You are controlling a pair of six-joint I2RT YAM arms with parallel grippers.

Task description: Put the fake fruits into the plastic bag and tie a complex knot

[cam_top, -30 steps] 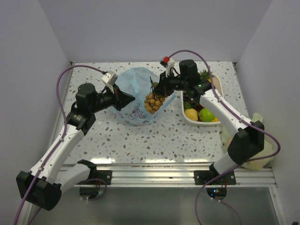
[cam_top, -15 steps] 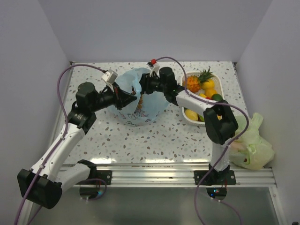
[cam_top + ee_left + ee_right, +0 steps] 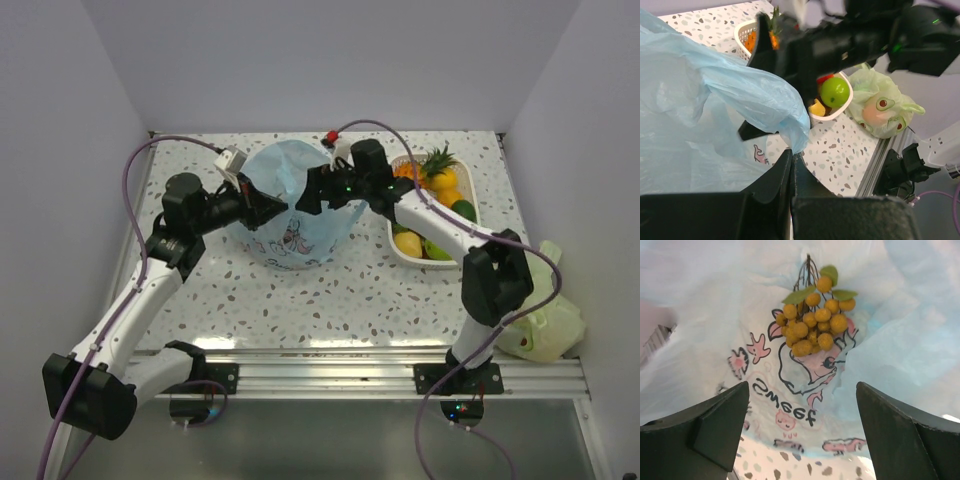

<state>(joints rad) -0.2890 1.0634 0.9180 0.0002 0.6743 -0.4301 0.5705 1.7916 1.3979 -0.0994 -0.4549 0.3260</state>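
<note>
My left gripper (image 3: 791,159) pinches the plastic bag (image 3: 700,100) rim, fingers pressed together. My right gripper (image 3: 802,390) gapes wide, empty; orange berry cluster (image 3: 812,320) straight ahead, apparently inside the bag.

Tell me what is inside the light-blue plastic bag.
One bunch of small orange-yellow fruits with green leaves lies inside the plastic bag. Its folds hide the rest of the interior.

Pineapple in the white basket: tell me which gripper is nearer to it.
Right. The right gripper hovers at the plastic bag mouth, on the side toward the pineapple; the left gripper pinches the bag's rim farther away.
</note>
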